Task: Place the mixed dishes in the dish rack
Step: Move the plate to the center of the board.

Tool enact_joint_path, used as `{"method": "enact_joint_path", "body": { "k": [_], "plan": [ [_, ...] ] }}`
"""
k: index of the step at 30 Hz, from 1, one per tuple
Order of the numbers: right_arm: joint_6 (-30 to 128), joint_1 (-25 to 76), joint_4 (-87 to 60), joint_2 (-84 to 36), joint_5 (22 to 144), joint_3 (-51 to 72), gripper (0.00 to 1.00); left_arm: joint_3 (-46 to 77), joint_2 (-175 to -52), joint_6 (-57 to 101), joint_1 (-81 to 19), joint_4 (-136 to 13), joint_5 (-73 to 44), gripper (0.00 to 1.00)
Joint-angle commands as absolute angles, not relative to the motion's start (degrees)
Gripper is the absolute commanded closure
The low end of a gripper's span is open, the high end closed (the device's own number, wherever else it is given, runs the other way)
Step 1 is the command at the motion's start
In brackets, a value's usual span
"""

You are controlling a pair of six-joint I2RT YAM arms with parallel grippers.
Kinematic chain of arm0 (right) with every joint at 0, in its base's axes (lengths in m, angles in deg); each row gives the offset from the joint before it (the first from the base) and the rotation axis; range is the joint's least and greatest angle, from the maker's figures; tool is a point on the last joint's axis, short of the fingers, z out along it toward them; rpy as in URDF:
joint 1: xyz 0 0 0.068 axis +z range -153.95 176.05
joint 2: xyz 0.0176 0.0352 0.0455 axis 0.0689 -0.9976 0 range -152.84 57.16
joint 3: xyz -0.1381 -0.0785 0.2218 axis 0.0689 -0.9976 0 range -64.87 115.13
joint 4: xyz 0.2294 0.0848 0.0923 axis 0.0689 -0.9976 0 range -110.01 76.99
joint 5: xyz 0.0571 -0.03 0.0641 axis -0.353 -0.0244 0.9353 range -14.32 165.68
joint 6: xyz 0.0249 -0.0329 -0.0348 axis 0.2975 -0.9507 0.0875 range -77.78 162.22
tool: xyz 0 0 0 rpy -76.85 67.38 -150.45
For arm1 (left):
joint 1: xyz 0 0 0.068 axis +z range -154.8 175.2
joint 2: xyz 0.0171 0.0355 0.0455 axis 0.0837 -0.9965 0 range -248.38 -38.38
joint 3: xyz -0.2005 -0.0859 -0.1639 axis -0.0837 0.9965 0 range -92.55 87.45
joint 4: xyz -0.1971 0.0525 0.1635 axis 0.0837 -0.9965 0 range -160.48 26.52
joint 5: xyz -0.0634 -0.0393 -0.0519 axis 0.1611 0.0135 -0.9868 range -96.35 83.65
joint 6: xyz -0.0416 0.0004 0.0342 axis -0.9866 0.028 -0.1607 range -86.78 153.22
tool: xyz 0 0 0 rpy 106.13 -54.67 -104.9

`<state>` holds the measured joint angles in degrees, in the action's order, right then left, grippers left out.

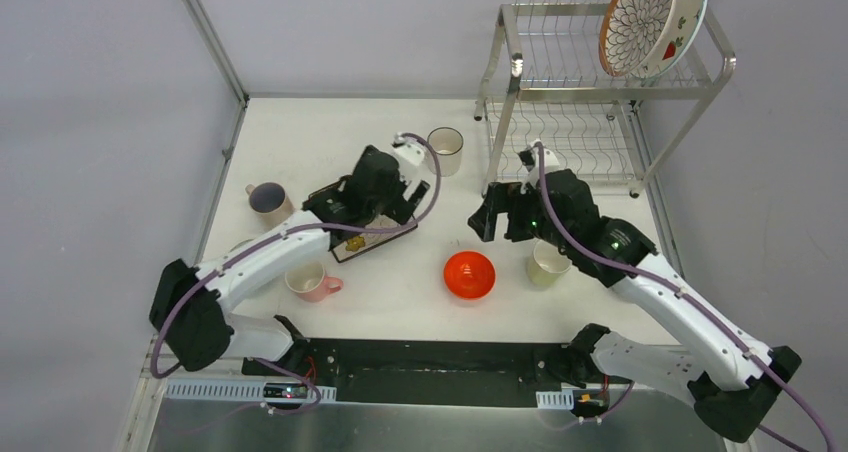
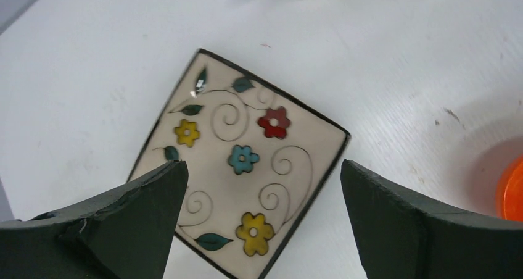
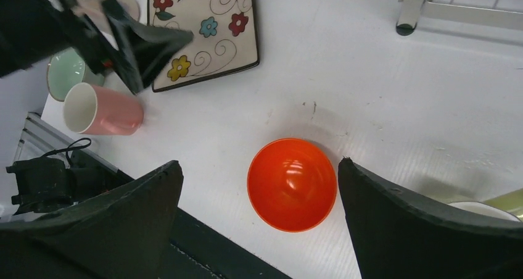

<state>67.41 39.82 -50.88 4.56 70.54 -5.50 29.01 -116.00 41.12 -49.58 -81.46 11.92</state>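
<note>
The left gripper (image 2: 264,168) hangs wide open over the cream rectangular floral plate (image 2: 240,131) lying flat on the table (image 2: 92,75). The right gripper (image 3: 259,163), equally spread, hovers above the red-orange bowl (image 3: 292,184); two round plates (image 1: 645,17) seemingly stand in the silver wire rack (image 1: 560,92).

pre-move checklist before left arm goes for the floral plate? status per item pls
1. The left tool is open: ok, jaws wide.
2. It is over the floral plate: ok, the plate shows between the jaws.
3. Plate edge graspable: cannot tell; it lies flat on the table.
4. The right tool is out of the way: ok, open above the red-orange bowl, apart from the left tool.
5. Upper slots of the dish rack are free: ok; two plates stand at its right end only.
</note>
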Motion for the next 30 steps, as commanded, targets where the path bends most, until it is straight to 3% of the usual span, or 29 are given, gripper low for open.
{"method": "enact_joint_path", "body": {
  "k": [1,6,14,23,27,30],
  "plan": [
    [70.32,40.17,-45.19,0.68,74.91,-1.76,0.02,27.24,-107.08,36.81,-43.22,-81.11,7.14,0.01],
    [70.91,40.90,-41.04,-4.90,76.08,-1.38,0.04,29.90,-100.53,35.79,-37.65,-82.53,3.47,0.01],
    [67.93,42.10,-37.92,-19.79,79.37,4.86,0.04,30.37,-97.44,26.22,-25.12,-89.13,-15.20,0.01],
    [62.37,42.19,-36.39,-35.66,85.46,13.50,0.01,36.34,-94.55,18.06,-16.50,-87.93,-23.32,0.02],
    [60.22,42.13,-35.62,-41.76,84.51,16.92,0.03,35.90,-93.72,20.97,-16.34,-91.03,-21.12,0.04],
    [57.31,41.75,-36.91,-47.35,85.37,20.84,0.12,36.71,-91.70,22.56,-16.41,-93.54,-14.66,0.04]
  ]
}}
